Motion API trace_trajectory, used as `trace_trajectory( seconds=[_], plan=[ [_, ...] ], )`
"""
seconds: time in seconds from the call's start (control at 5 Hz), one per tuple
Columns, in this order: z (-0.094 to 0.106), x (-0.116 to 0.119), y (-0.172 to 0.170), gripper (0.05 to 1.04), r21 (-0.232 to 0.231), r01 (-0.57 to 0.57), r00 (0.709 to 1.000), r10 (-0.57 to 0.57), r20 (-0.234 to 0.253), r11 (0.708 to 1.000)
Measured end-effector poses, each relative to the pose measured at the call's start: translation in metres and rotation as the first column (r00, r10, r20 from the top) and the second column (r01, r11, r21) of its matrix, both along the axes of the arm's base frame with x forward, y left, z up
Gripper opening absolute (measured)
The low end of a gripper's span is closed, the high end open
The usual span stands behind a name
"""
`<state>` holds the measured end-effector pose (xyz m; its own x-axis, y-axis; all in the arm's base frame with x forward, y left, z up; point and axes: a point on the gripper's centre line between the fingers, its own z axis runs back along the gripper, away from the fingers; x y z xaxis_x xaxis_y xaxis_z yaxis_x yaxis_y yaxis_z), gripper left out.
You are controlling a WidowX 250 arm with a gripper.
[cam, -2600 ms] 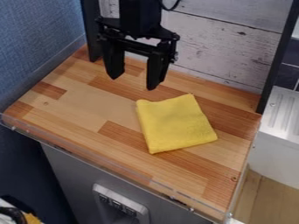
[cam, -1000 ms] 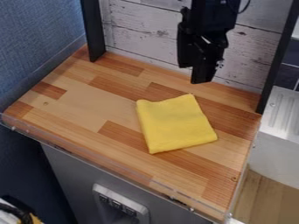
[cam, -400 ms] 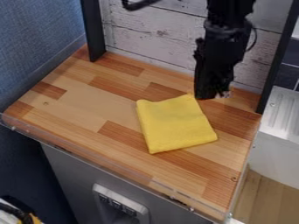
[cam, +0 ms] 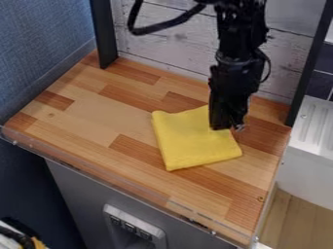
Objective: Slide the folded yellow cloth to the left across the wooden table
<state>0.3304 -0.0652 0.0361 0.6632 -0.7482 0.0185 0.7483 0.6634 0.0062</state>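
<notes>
Folded yellow cloth (cam: 187,144) is lying near the middle of the wood-block countertop (cam: 98,114); probably handling light, soft, floppy, non-slip, not fragile. Pinching all layers at its 2 o'clock edge is looking best. Black gripper (cam: 228,127) is hanging over that edge; can't tell if it's open or closed, or touching.

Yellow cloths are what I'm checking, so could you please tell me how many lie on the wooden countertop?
1. The folded yellow cloth lies right of centre on the wooden countertop, partly hidden by the tool; another underneath would be hidden.
</notes>
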Motion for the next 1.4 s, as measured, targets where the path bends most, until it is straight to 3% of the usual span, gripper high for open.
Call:
trace_trajectory(
  seconds=[0.8, 1.2, 1.4],
  plan=[
    [-0.021, -0.016, 0.009, 0.063, -0.023, -0.031, 0.999, 0.031, -0.027, 0.999],
    [-0.026, -0.027, 0.025, 0.063, -0.001, -0.218, 0.975, 0.218, -0.045, 0.976],
    [-0.025, -0.033, 0.041, 0.063, 0.023, -0.348, 0.936, 0.349, -0.051, 0.937]
  ],
)
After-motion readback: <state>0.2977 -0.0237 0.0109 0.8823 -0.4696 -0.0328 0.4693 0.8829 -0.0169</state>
